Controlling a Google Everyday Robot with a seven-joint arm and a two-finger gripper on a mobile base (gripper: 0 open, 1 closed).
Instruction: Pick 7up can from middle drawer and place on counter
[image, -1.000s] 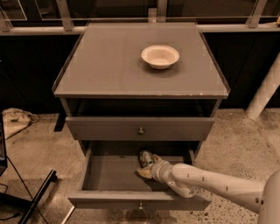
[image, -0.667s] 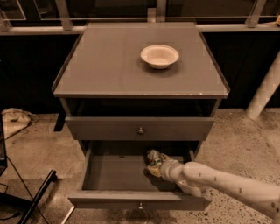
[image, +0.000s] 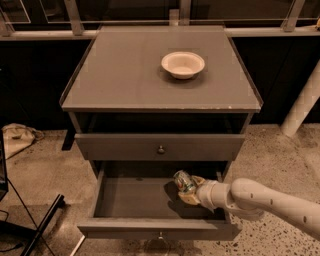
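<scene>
7up can (image: 185, 182) in hand (image: 187, 191) over drawer (image: 132, 199); counter (image: 125, 75): bowl (image: 183, 64)

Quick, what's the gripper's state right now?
Gripper: closed on the 7up can, at the right side of the open middle drawer.

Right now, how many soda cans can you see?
1: the can is in the gripper, its fingers closed on it, at the open drawer's right side. The shut drawer above might hide more.
</scene>
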